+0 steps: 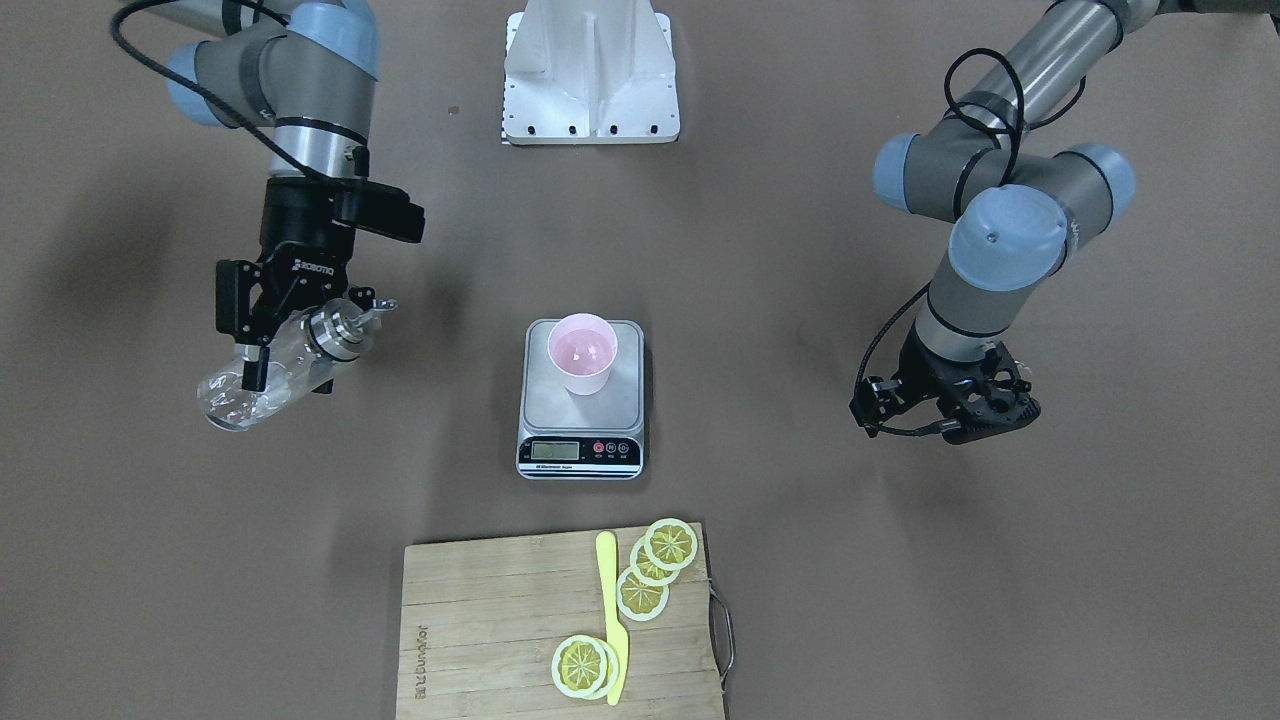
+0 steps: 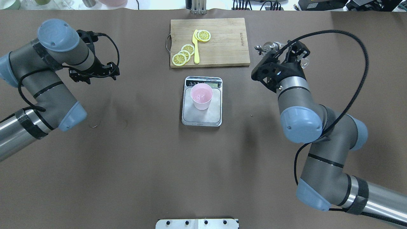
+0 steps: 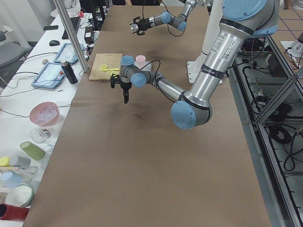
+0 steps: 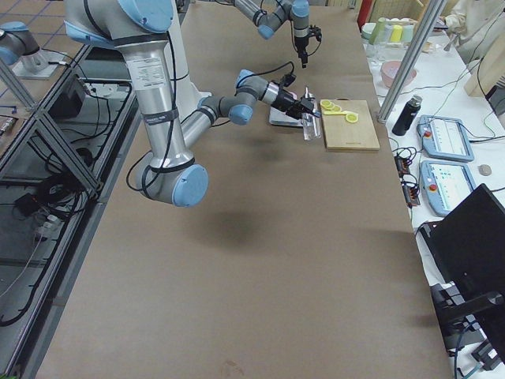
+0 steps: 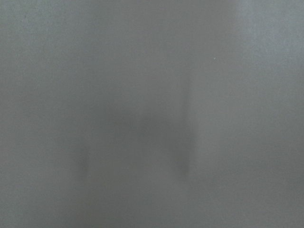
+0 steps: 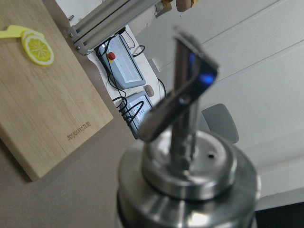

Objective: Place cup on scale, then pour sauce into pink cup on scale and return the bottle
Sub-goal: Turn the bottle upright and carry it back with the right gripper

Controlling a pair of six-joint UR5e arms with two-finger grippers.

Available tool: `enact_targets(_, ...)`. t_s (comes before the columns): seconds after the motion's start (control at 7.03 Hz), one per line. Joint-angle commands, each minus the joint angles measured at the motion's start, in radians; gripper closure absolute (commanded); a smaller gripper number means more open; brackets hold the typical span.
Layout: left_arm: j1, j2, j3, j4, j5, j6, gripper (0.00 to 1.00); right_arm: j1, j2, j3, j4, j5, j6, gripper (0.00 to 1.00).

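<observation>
The pale pink cup [image 1: 582, 352] [image 2: 201, 96] stands upright on the scale's silver platform [image 1: 545, 400] [image 2: 190, 115]. My right gripper [image 1: 280, 368] [image 2: 287, 53] is shut on the clear glass bottle [image 1: 240, 400], which it holds tilted above the table, well to the side of the scale. Its metal pour-spout cap [image 1: 342, 330] [image 6: 185, 161] points toward the scale. The left gripper [image 1: 950, 412] [image 2: 92, 73] hangs over bare table on the scale's other side, holding nothing. Its fingers are hidden under the wrist, and the left wrist view shows only blurred grey table.
A wooden cutting board [image 1: 480, 620] [image 2: 222, 47] with lemon slices [image 1: 655, 565] and a yellow knife [image 1: 612, 620] lies beyond the scale. The white robot base [image 1: 590, 75] is at the near edge. Bowls, tablets and bottles fill a side bench [image 3: 45, 113].
</observation>
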Motion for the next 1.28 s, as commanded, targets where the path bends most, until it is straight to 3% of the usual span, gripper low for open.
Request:
enact_targets(0.0, -0.001, 0.0, -0.01, 0.001, 0.002, 0.0, 0.02, 0.101, -0.146, 0.01, 0.228, 0.165, 0.122, 1.0)
enact_targets(0.28, 0.001, 0.0, -0.01, 0.001, 0.003, 0.0, 0.02, 0.158, -0.241, -0.044, 0.438, 0.265, 0.308, 1.0)
enact_targets(0.43, 0.001, 0.002, -0.01, 0.001, 0.003, 0.0, 0.02, 0.195, -0.292, -0.096, 0.562, 0.328, 0.402, 1.0)
enact_targets(0.71, 0.001, 0.002, -0.013, 0.001, 0.003, 0.0, 0.02, 0.224, -0.35, -0.24, 0.771, 0.371, 0.499, 1.0)
enact_targets(0.85, 0.001, 0.002, -0.013, 0.001, 0.003, 0.0, 0.02, 0.262, -0.373, -0.251, 0.775, 0.429, 0.519, 1.0)
enact_targets(1.14, 0.002, -0.001, -0.013, 0.001, 0.003, 0.0, 0.02, 0.272, -0.377, -0.282, 0.776, 0.438, 0.548, 1.0)
